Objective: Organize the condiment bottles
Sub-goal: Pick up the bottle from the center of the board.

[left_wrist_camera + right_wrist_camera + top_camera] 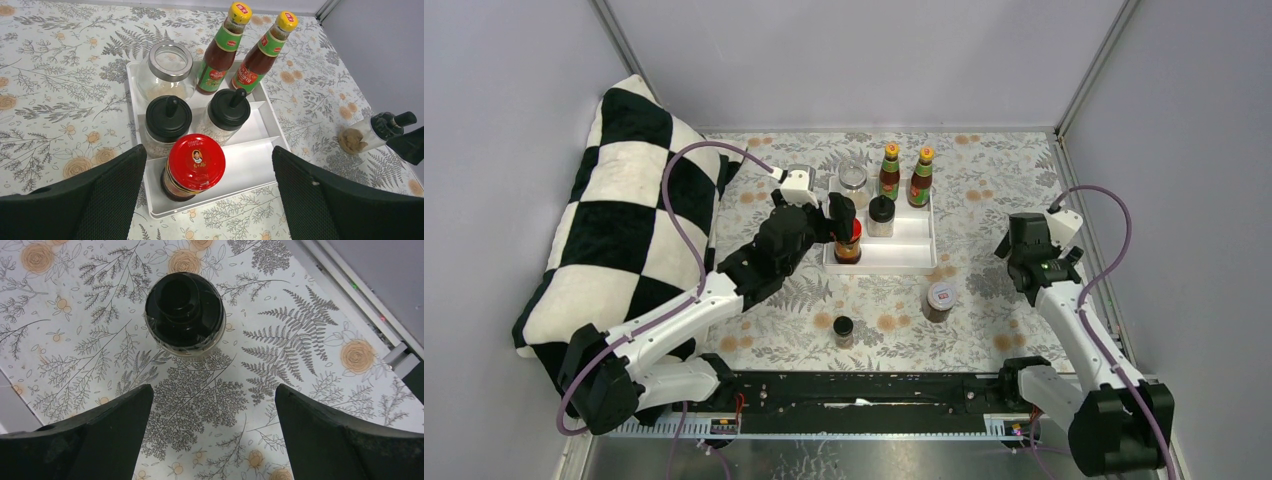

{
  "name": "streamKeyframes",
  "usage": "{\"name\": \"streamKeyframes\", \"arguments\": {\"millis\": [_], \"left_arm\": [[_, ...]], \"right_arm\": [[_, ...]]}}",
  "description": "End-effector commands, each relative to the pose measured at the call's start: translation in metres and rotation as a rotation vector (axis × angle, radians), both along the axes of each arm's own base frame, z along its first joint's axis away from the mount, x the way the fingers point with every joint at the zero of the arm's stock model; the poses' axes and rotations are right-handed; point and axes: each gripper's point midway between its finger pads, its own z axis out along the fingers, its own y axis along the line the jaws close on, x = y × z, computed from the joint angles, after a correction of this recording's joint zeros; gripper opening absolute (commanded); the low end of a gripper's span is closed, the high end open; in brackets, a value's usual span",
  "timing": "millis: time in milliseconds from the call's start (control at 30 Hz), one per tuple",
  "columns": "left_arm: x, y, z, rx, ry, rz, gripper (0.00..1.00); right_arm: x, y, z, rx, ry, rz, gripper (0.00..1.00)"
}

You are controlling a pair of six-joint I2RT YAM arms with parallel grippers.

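Black mesh-faced fingers frame both wrist views, and in each pair they stand wide apart with nothing pinched.

Nearest the arm bases, only the overhead camera shows a small black-lidded jar [843, 330]. Right of it and a little farther stands a jar with a white-and-red lid [940, 300]. Both are upright on the cloth, apart from the white tray [899, 252].

The left gripper [208, 162] hangs at the tray's near compartment, its fingers well above the red-lidded jar [194, 165] without touching it. From above, that gripper hides one shaker. The left wrist view shows the left black-topped shaker [167, 120] and the right black-topped shaker [229, 111] side by side just behind the low divider. In the tray's far row stand a steel-lidded glass jar [165, 70], then the left sauce bottle [217, 55] and the right sauce bottle [257, 62], red with yellow caps and green labels.

The right gripper [213, 395] is over open cloth. A black-capped jar [185, 310] stands ahead of its fingers, not between them. Overhead, the gripper's body covers this jar; the left wrist view catches it out to the right of the tray.

The tablecloth [984, 180] is pale, printed with grey ferns and orange flowers. A black-and-white checked cushion [624, 230] lies along its left edge against plain grey walls [844, 60].
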Motion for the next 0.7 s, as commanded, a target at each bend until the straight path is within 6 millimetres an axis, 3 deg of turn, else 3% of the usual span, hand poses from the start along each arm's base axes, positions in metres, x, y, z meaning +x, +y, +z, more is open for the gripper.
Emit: {"name": "streamKeyframes", "arguments": {"millis": [0,533,667], "left_arm": [[-0.005,0.001,0.003,-0.015,-0.002,-0.013,0.99],[-0.009,-0.004,0.012,-0.035,-0.009,-0.033,0.99],[-0.010,-0.005,0.012,-0.039,-0.011,-0.035,0.99]], "right_arm": [[0.022,0.004,-0.005,0.079,-0.048,0.030,1.00],[0.054,0.003,-0.032,0.136,0.008,0.026,1.00],[0.056,-0.008,-0.038,0.141,0.016,-0.007,1.00]]}}
